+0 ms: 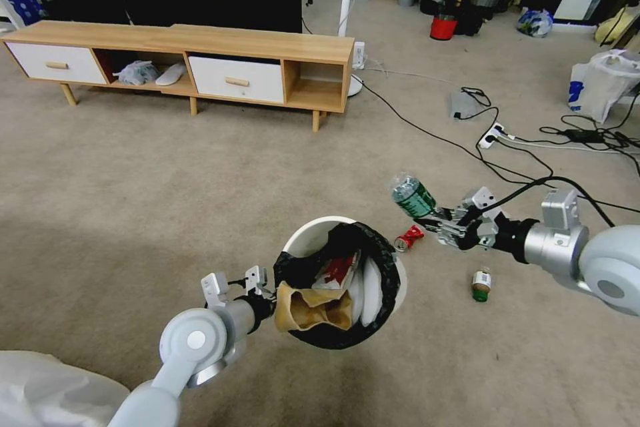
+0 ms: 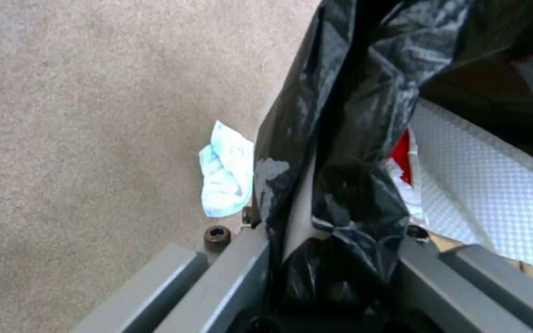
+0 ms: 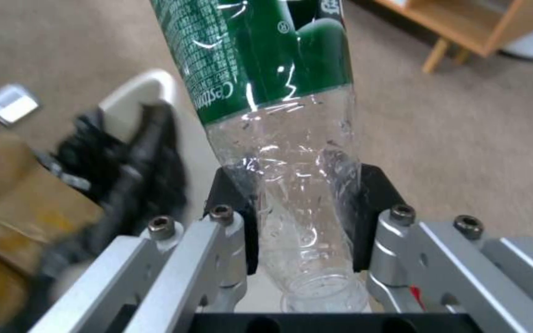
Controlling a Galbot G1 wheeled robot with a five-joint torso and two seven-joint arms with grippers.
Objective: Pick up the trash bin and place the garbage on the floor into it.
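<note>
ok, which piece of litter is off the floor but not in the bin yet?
The green-labelled bottle, clamped in the right hand. The red can and small green bottle lie on the carpet.

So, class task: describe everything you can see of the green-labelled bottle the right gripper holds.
The bottle is clear, thin, crumpled plastic with a green label printed in white. The right gripper is shut on its clear neck end, the black pads pressing both sides. It is held in the air above the carpet, its labelled body pointing away from the gripper, just beside the trash bin, not yet inside.
</note>
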